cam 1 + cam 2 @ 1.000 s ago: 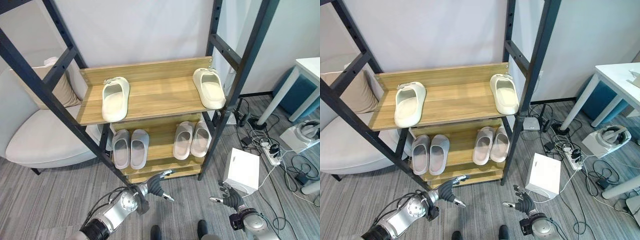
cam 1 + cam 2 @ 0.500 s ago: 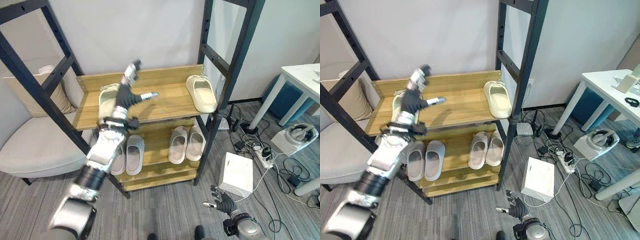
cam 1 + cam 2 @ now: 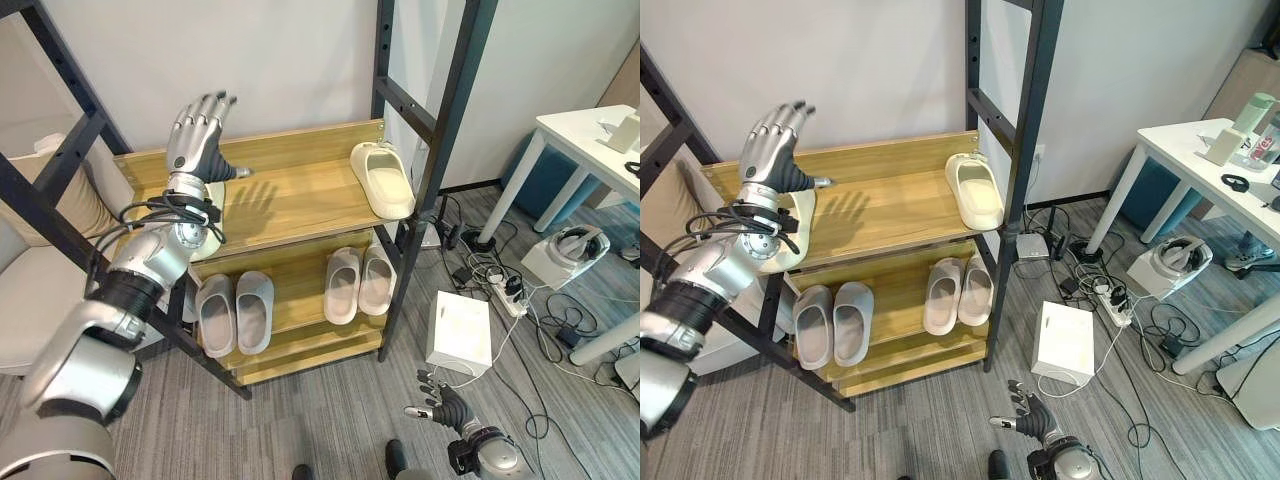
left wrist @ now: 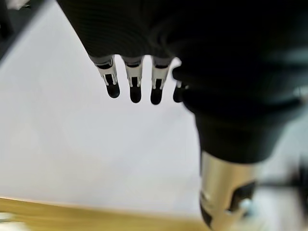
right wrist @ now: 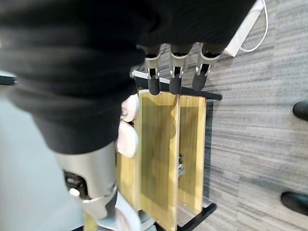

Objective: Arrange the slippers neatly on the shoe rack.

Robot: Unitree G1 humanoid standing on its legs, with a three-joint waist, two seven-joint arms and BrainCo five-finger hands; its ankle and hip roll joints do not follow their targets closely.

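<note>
Well, nearest to me my right hand (image 3: 447,408) hangs low over the grey floor (image 3: 330,420), fingers loosely spread and holding nothing; I have it idle. Just beyond it a white box (image 3: 460,333) sits on the floor beside the shoe rack (image 3: 300,205), with a power strip (image 3: 508,297) and a tangle of leads further right, towards a white table (image 3: 585,135).

On the rack's lower shelf (image 3: 290,300) two pairs look settled: a grey pair (image 3: 234,311) side by side on the left, and a paler pair (image 3: 361,282) side by side on the right, toes pointing the same way. I judge that shelf finished.

The upper shelf (image 3: 290,195) is where the work remains. One cream slipper (image 3: 382,180) lies at the far right end, against the upright. Its mate, the left cream slipper (image 3: 790,235), sits at the far left end, mostly hidden behind my left arm, so the two are well apart with bare wood between them. My left hand (image 3: 198,135) is raised over the left end of that shelf, fingers straight and fanned wide, thumb out, gripping nothing; its wrist view shows its fingertips (image 4: 134,92) against the pale wall (image 3: 280,60).

So I reckon roughly two thirds is done. What is left, as I see it, is to bring the cream slippers together as a pair, and no grasp is made yet.
</note>
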